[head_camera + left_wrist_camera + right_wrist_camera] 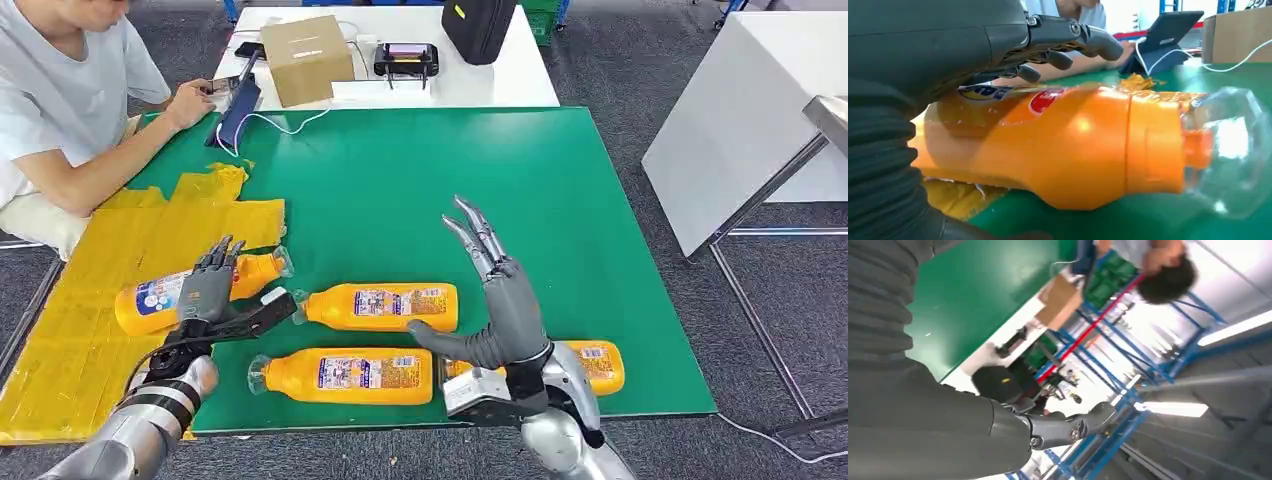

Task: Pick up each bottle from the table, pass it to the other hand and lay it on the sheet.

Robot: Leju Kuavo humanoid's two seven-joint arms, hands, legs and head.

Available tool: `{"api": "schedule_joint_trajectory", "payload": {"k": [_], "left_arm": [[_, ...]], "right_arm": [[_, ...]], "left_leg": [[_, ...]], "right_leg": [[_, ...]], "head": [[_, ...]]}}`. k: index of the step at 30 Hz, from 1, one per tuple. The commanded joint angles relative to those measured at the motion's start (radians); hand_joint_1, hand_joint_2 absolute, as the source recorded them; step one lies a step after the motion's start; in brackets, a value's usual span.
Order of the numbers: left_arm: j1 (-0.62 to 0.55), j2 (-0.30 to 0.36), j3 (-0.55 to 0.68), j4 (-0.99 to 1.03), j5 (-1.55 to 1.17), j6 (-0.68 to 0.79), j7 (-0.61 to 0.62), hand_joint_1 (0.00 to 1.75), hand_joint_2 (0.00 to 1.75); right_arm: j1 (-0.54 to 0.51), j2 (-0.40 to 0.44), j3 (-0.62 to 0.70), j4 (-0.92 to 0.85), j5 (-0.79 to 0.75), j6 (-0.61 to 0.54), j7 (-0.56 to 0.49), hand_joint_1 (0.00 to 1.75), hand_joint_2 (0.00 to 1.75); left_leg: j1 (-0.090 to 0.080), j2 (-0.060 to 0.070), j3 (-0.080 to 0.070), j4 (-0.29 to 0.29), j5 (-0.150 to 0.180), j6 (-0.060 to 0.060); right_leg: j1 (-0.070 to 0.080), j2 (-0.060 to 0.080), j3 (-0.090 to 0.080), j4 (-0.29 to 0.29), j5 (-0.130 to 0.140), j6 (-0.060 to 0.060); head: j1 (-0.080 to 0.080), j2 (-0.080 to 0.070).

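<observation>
On the green table (560,200), four orange bottles are seen, all lying on their sides. Bottle one (170,295) lies at the left edge, its body on the yellow sheet (100,270) and its clear cap end reaching onto the green. The left hand (212,300) is placed over this bottle, palm down, fingers spread across the label and thumb stretched out toward the neighbouring bottle; the bottle is not gripped. From the left wrist view, the fingers (1068,42) are seen arched just above the bottle's upper side, and the bottle (1073,145) is resting on the surface.

Bottle two (385,307) lies near the middle of the near half of the table, cap pointed left, just beside the left thumb. Bottle three (350,376) lies close to the near edge, parallel to bottle two, cap also left. Bottle four (595,365) lies toward the near right corner, partly hidden behind the right arm.

The right hand (495,300) is raised above the table over the gap between bottles two and four, fingers extended upward and apart, thumb out to the left; nothing is held.

At the far left corner a person (70,110) is seated, one hand (190,100) at a tablet (240,110). On the white table (500,85) beyond, a cardboard box (305,58) and a black bag (478,28) are noted.
</observation>
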Motion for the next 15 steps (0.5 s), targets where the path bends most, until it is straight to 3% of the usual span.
{"api": "schedule_joint_trajectory", "payload": {"k": [1, 5, 12, 15], "left_arm": [[0.082, -0.095, 0.168, -0.208, 0.307, -0.002, -0.193, 0.00, 1.75], [0.150, -0.130, 0.157, -0.466, 0.502, -0.062, -0.237, 0.00, 1.75], [0.165, -0.129, 0.141, -0.518, 0.558, -0.085, -0.257, 0.00, 1.75], [0.192, -0.144, 0.095, -0.644, 0.652, -0.173, -0.274, 0.00, 1.75]], "right_arm": [[-0.110, -0.044, 0.037, 0.197, 0.184, 0.010, 0.103, 0.00, 1.75], [-0.200, -0.032, 0.064, 0.343, 0.343, 0.023, 0.185, 0.00, 1.75], [-0.211, -0.027, 0.073, 0.367, 0.363, 0.032, 0.197, 0.00, 1.75], [-0.284, -0.008, 0.103, 0.483, 0.402, 0.069, 0.221, 0.00, 1.75]], "left_leg": [[0.001, 0.001, 0.004, 0.000, -0.002, -0.001], [0.002, 0.001, 0.003, 0.001, -0.002, -0.001], [0.001, 0.001, 0.003, 0.000, -0.002, -0.001], [0.002, 0.002, 0.003, 0.001, -0.002, -0.001]], "right_leg": [[0.000, 0.005, 0.004, -0.002, -0.001, -0.001], [0.001, 0.006, 0.003, -0.001, 0.000, -0.001], [0.001, 0.005, 0.003, -0.001, -0.001, -0.002], [0.001, 0.006, 0.003, 0.000, -0.001, -0.001]], "head": [[0.000, 0.000], [0.000, 0.000], [0.000, 0.000], [0.000, 0.000]]}}
